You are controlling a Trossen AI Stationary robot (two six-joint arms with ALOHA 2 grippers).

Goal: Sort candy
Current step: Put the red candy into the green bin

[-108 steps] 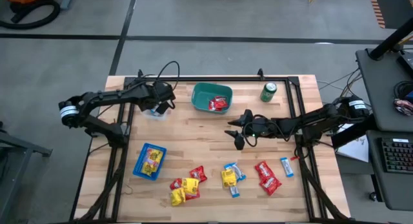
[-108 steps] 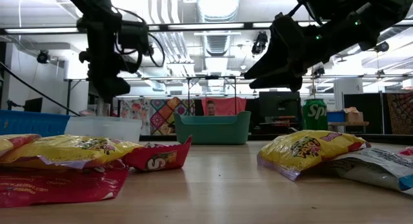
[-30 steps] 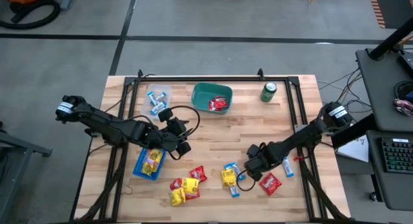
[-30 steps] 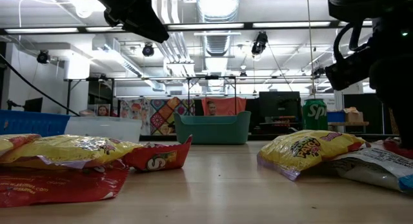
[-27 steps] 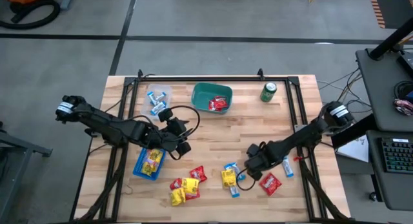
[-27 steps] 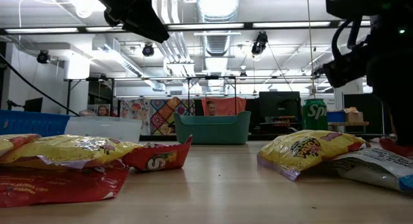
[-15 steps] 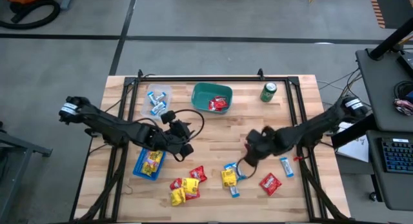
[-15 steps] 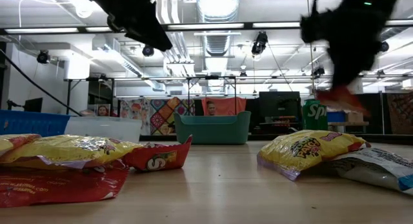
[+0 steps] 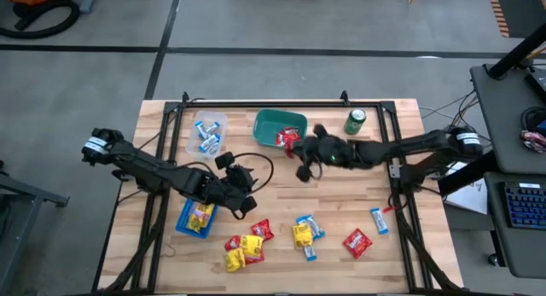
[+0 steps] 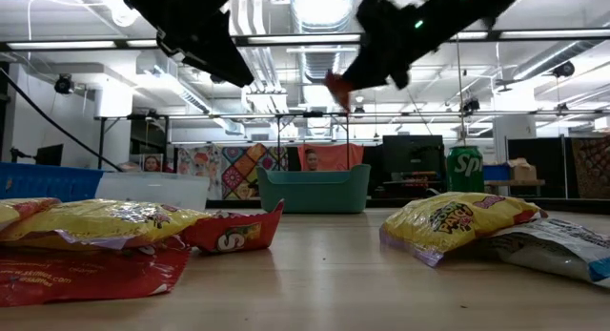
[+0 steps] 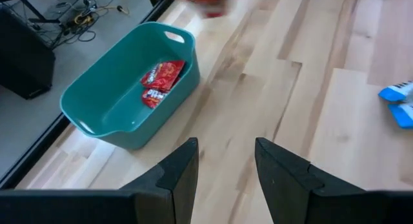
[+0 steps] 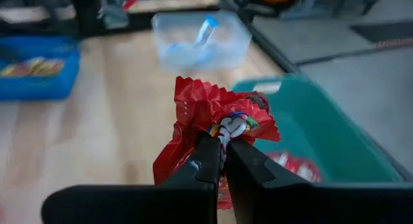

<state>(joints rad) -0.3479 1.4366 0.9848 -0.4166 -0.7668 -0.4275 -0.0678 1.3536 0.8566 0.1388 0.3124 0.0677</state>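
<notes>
**A:** High view first: where are your two grippers?

**B:** My right gripper (image 9: 300,159) hangs in the air just beside the teal bin (image 9: 267,125), at its rim on the side toward the green can (image 9: 355,121). My left gripper (image 9: 241,202) is above the middle of the table (image 9: 375,172), near the blue tray (image 9: 189,220), and it carries nothing.

**A:** Are the fingers closed?

**B:** In the right wrist view my right fingers (image 12: 208,161) are pressed together on a red candy packet (image 12: 216,117); the packet stands up from the tips, crumpled. In the left wrist view my left fingers (image 11: 181,171) are spread apart, with bare wood between them, and the teal bin lies ahead with two red packets (image 11: 162,80) inside.

**A:** And the other candy?

**B:** The blue tray holds yellow packets (image 9: 200,215). The clear tub (image 9: 207,125) next to the teal bin holds blue-and-white wrappers (image 9: 206,139). On the front part of the table there are loose pieces: red and yellow ones together (image 9: 245,246), one yellow packet (image 9: 301,235) touching a blue-and-white one (image 9: 310,224), one red packet alone (image 9: 357,242), and one blue-and-white piece (image 9: 379,220) near the right edge.
</notes>
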